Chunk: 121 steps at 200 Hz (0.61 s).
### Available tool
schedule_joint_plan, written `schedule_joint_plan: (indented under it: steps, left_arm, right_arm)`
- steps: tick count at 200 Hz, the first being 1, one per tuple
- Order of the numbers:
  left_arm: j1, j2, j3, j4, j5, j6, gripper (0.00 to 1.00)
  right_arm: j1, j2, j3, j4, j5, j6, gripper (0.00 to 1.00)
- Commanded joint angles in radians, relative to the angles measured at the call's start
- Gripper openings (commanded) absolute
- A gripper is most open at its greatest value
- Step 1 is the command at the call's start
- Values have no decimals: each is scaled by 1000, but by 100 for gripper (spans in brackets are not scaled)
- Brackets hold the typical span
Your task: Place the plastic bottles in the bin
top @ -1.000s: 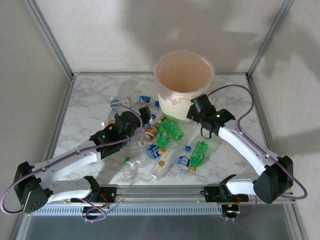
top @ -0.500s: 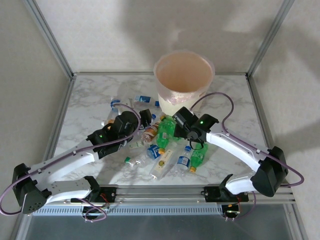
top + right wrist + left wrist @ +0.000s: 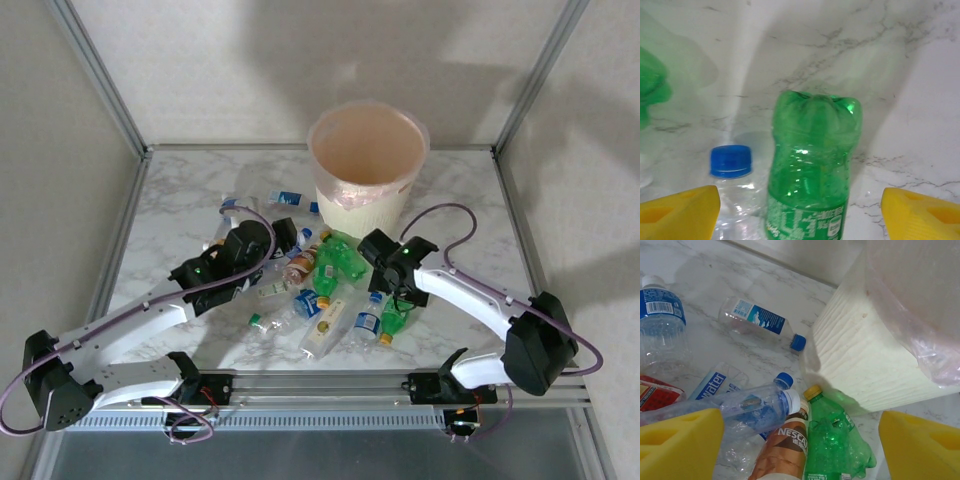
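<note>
plastic bottles (image 3: 322, 285) lay in a loose heap on the marble tabletop (image 3: 180, 215), just in front of the bin (image 3: 365, 205), with a few strays to its left. the bin stood upright at the far side, its thin liner (image 3: 920, 315) folded over the rim.

the left end effector (image 3: 800, 450) hung over the heap close to the bin wall, pads set wide, holding nothing. a clear bottle (image 3: 755, 407) and a brown-labelled bottle (image 3: 785, 445) lay below it. the right end effector (image 3: 800, 215) was also wide and empty. it straddled a green bottle (image 3: 812, 170) lying base-away from it, with a gap on each side, and a blue-capped bottle (image 3: 730, 161) lay just beside that one.

assessment: the bottles appeared empty and thin-walled, hence light, easily crushed, smooth, and liable to roll or squirt out of a pinch. the green bottle looked the readier pick. hold advised across the middle of the body at the label, square to its long axis, clear of the tapered neck and of its neighbour.
</note>
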Motion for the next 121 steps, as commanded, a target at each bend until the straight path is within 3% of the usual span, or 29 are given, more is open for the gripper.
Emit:
schedule_joint_plan:
  steps: [1, 121]
  left_arm:
    - [12, 17, 0, -1, 30, -26, 80]
    - [28, 85, 36, 6, 30, -25, 76]
  right_arm:
    - [-36, -18, -60, 48, -71, -24, 84]
    - [-115, 21, -249, 260, -156, -52, 76]
